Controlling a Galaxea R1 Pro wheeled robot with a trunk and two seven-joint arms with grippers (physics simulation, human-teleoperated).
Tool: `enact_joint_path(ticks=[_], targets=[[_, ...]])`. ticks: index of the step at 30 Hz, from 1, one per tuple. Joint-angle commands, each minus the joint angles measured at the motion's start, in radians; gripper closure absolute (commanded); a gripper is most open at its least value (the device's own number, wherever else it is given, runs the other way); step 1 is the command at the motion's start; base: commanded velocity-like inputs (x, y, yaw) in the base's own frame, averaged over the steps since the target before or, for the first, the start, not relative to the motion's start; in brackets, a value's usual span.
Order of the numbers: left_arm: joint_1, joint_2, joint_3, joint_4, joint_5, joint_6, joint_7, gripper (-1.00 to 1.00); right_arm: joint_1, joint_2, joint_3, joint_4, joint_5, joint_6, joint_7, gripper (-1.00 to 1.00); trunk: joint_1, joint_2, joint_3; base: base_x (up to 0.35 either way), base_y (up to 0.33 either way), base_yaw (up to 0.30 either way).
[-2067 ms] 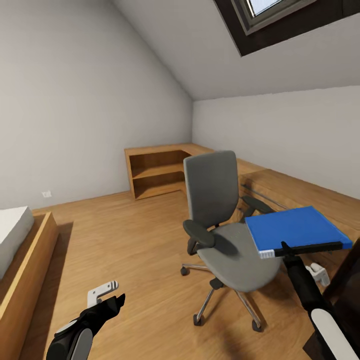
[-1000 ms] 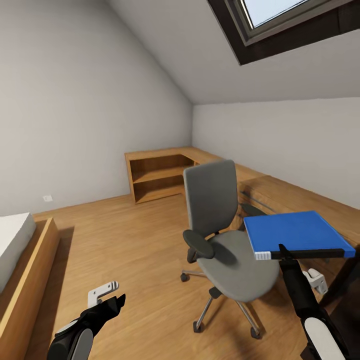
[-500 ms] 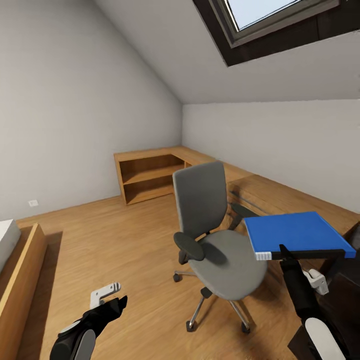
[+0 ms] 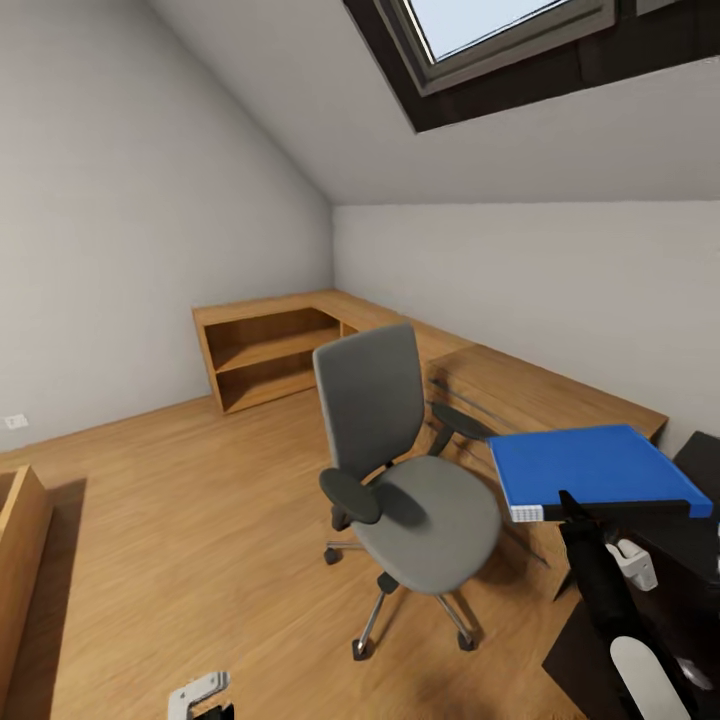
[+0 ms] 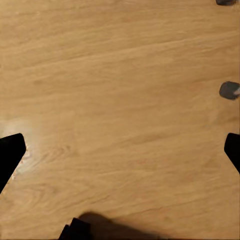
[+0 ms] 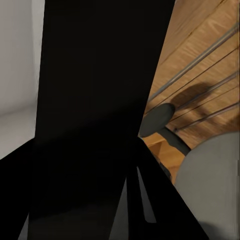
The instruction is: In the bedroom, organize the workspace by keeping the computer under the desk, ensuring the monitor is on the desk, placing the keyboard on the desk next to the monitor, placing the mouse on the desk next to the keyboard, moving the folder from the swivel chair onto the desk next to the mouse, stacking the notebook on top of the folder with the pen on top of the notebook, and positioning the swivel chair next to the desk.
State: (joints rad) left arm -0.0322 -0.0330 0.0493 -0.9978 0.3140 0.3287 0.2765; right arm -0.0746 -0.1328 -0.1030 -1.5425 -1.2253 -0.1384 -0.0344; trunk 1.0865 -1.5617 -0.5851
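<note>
1. At the near edge of the folder [image 4: 598, 465], the right end effector [image 4: 570, 503] is pressed together on the blue cover, holding it level in the air, off the swivel chair [image 4: 400, 480] and above the dark table [image 4: 700, 540] corner at the head view's lower right.
2. In the right wrist view a black slab fills much of the frame; it is probably the folder's underside, though that cannot be confirmed.
3. The step in hand looks like carrying the folder across to the table. To do it well, the robot should keep the folder flat so it does not slip out of the pinch, clear the table's edge before lowering, and set it down fully on the top before letting go.
4. The left end effector [image 5: 120, 150] is spread wide and holds nothing, hanging over bare wooden floor [image 5: 120, 90]; a chair castor [image 5: 229, 90] lies near it.
5. Farther out, the chair stands empty on the floor beside the table, with low wooden shelving [image 4: 270, 355] along the wall behind.
</note>
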Motion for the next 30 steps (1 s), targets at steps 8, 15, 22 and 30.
enact_joint_path(ticks=[8,15,22,30], targets=[[0.0,0.002,-0.04,0.238,-0.109,-0.385,0.004,-1.0,-0.001,-0.001,0.002,0.004,-0.003,-0.005,-0.001,1.0,-0.031,0.056,0.015,0.0,0.0,-0.205],[0.0,0.001,-0.044,0.288,-0.124,-0.409,0.005,-1.0,-0.001,-0.002,0.002,0.008,-0.002,-0.003,-0.002,1.0,-0.058,0.105,0.028,0.0,0.0,-0.205],[-0.001,0.007,-0.043,0.405,-0.121,-0.409,0.004,-1.0,-0.001,-0.002,0.002,0.014,-0.002,-0.003,-0.004,1.0,-0.085,0.154,0.042,0.0,0.0,-0.205],[-0.115,0.014,-0.043,0.643,-0.121,-0.407,-0.041,-1.0,-0.001,-0.003,0.002,0.014,-0.002,-0.003,-0.004,1.0,-0.115,0.21,0.058,0.0,0.0,-0.205]])
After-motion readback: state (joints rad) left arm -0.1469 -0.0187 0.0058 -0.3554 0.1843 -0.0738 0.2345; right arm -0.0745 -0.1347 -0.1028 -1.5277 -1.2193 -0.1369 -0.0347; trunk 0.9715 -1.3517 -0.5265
